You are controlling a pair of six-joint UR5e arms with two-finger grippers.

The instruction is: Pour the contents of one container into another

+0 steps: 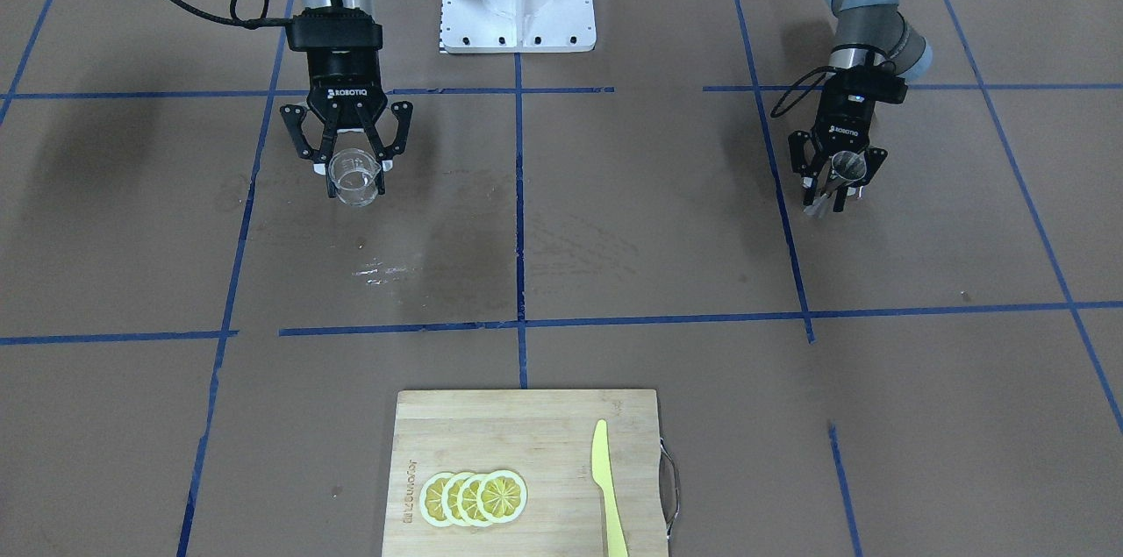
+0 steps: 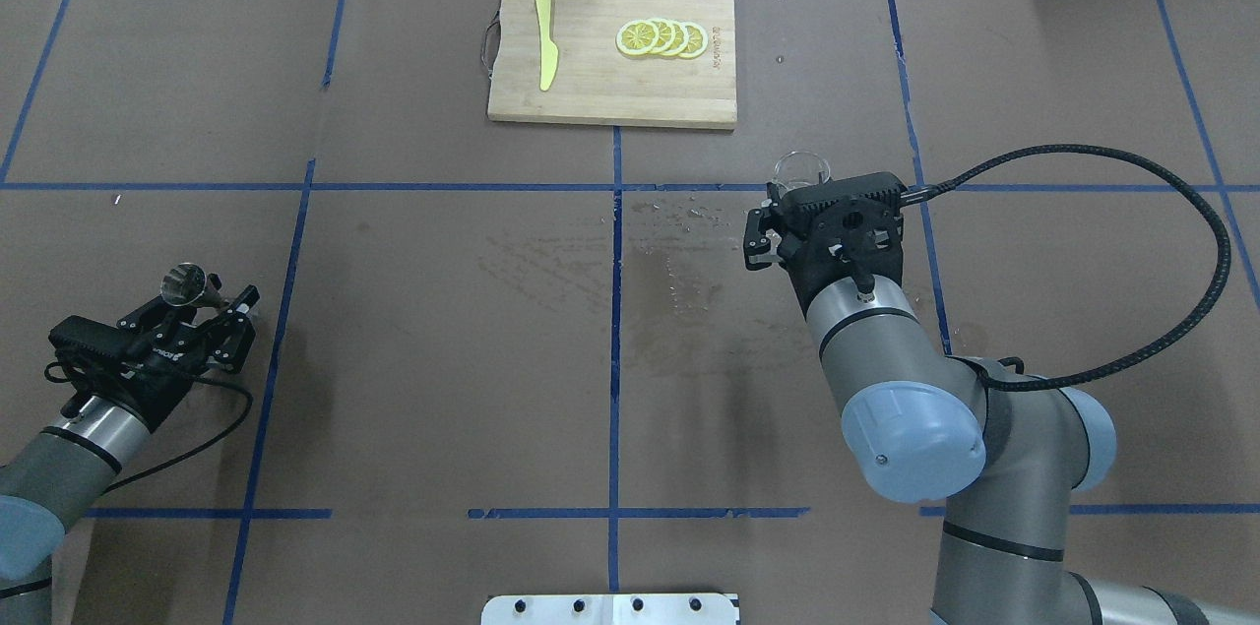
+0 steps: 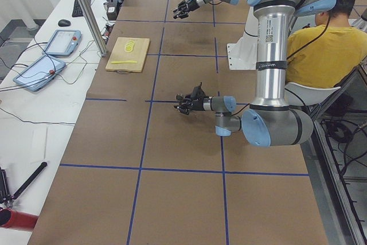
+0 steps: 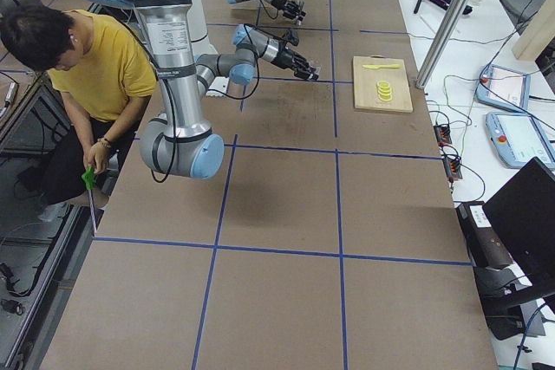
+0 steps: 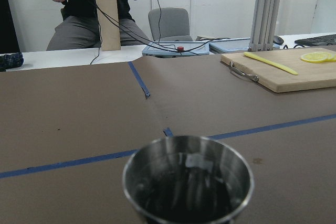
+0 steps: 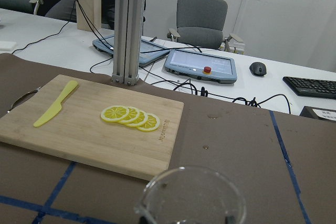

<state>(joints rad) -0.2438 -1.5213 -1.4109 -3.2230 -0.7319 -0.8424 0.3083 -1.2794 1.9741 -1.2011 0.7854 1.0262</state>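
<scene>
Two vessels, one wide gap: the right gripper (image 1: 353, 164) is clamped on the glass cup (image 1: 354, 180) and holds it upright just off the lemon-slice end of the cutting board (image 2: 591, 98), a little to the robot's side of it. The left gripper (image 1: 836, 182) is opening around the jigger (image 1: 842, 169), mouth up and slightly tilted. It sits well beyond the board's opposite, knife end and farther back toward the robot.

From the cup, the jigger lies across the table to the robot's left, past the whole length of the board, with neither arm near the middle. The pour likely depends on closing that gap until the cup's lip stands over the jigger's open cone. Whether the cup holds liquid cannot be told.
</scene>
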